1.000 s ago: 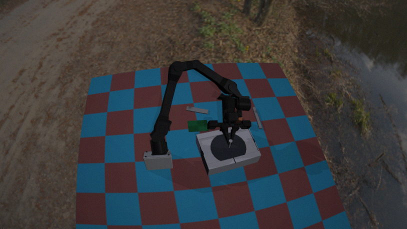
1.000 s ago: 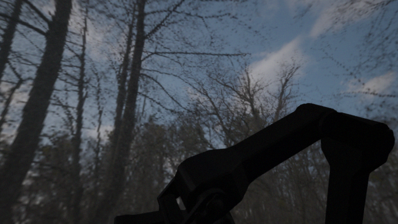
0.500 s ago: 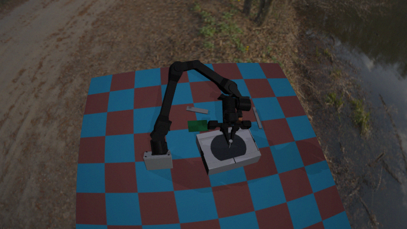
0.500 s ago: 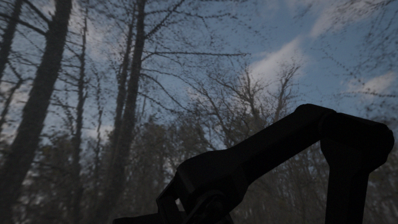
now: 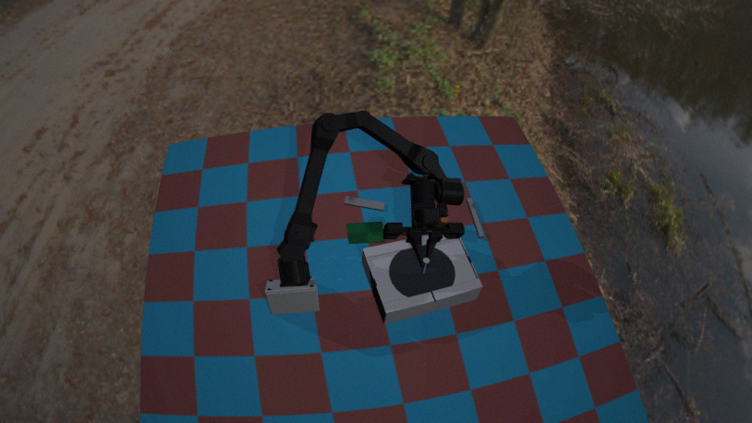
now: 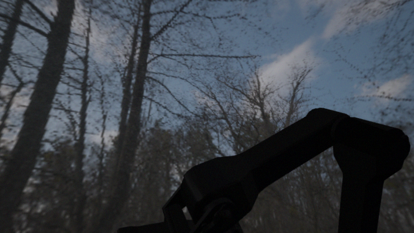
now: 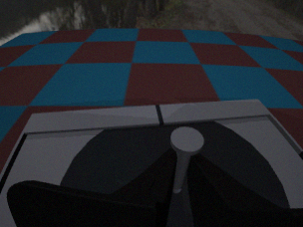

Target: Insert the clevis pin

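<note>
The steel pin (image 5: 426, 260) (image 7: 186, 140) is head up and nearly upright, a little tilted, over the middle part of the disc. My gripper (image 5: 423, 262) (image 7: 181, 156) is shut on the pin's shank just below its head. The pin's lower tip shows over the disc; I cannot tell whether it touches the disc. The dark wide disc (image 5: 407, 278) (image 7: 95, 169) lies flat inside the rimmed steel tray (image 5: 388, 310) (image 7: 90, 116). The disc's hole and the tray's pin hole cannot be made out.
A green rectangle (image 5: 363, 233) lies behind the tray's left side. One grey flat bar (image 5: 364, 203) lies farther back, another grey bar (image 5: 475, 217) right of the gripper. An orange thing shows partly behind the gripper. The arm's pale base (image 5: 292, 299) stands left of the tray. The exterior view shows only the arm and trees.
</note>
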Controlling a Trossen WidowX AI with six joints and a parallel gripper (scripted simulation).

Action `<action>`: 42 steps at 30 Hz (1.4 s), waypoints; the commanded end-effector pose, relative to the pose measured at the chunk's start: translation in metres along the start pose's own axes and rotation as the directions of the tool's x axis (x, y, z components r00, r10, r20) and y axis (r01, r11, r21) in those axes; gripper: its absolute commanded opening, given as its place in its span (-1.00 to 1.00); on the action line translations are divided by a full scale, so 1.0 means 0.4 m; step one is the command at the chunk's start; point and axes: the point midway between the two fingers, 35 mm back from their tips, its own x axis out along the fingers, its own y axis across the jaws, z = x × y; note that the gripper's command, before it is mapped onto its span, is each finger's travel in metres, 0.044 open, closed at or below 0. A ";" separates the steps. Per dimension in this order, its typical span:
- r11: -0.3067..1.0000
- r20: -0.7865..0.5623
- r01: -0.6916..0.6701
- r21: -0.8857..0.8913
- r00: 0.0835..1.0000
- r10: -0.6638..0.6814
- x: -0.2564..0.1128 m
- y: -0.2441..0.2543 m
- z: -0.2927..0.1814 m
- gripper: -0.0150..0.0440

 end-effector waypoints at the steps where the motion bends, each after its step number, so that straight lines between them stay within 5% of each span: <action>1: 1.000 -0.002 0.000 0.002 1.000 0.000 0.003 0.000 -0.005 -0.49; 25: 1.000 0.000 -0.001 0.000 1.000 0.001 0.005 -0.001 -0.010 -0.49; 31: 1.000 0.000 -0.001 0.000 1.000 0.001 0.005 -0.001 -0.010 0.04; 42: 1.000 -0.003 0.000 0.005 1.000 0.000 -0.014 -0.001 0.031 0.05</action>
